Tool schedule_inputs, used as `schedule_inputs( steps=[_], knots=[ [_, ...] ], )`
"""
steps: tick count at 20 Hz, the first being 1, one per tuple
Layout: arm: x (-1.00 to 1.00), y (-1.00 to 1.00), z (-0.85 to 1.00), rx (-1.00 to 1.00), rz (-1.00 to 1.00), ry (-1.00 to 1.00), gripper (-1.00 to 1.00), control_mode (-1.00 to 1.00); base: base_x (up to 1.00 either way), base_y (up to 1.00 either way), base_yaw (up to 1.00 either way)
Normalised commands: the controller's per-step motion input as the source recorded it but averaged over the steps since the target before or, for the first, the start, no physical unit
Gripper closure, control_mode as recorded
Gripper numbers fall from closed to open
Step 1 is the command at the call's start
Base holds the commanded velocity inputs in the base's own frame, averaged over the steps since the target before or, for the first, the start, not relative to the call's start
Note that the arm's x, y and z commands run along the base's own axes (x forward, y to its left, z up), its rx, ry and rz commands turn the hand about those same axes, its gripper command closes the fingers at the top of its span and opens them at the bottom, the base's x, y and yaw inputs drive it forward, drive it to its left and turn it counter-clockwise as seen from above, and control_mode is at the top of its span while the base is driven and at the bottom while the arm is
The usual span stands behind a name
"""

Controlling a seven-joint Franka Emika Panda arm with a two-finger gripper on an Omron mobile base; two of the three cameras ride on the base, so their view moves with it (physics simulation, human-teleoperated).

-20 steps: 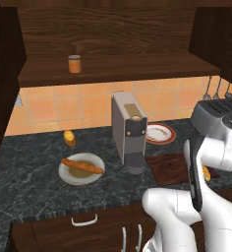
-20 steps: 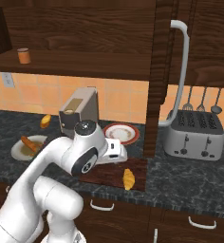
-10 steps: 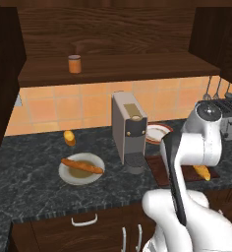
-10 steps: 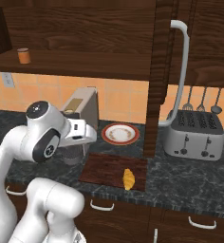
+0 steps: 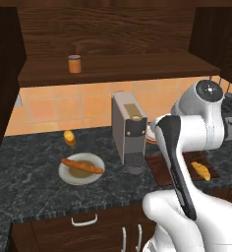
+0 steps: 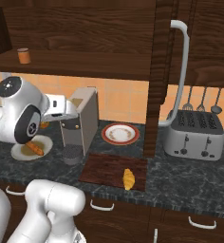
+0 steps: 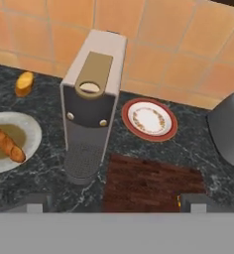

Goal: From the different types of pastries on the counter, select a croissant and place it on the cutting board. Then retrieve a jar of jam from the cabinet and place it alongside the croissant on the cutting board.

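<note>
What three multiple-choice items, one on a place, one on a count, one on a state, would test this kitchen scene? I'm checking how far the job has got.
1. Where does the croissant lie?
A. On the cutting board
B. On the red-rimmed plate
C. On the cabinet shelf

2. How many plates stand on the counter?
A. One
B. Two
C. Four

3. What is the state of the jar of jam?
A. Lying on the cutting board
B. Tipped over on the counter
C. Standing upright on the cabinet shelf

Answers:
1. A: the croissant rests on the cutting board, near its front edge.
2. B: the red-rimmed plate is bare, and a pale plate holds the long brown bread stick.
3. C: the jar of jam stands upright on the cabinet shelf, away from the arm.
</note>
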Motion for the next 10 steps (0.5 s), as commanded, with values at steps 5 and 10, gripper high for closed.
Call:
schedule_inputs(
  steps=[5, 10],
  knots=[
    [0.00, 0.56, 0.45, 0.16, 0.11, -0.24, -1.00, -1.00, 0.00, 0.00, 0.00],
    [0.00, 0.67, 0.22, 0.09, 0.08, -0.28, -1.00, -1.00, 0.00, 0.00, 0.00]
  ],
)
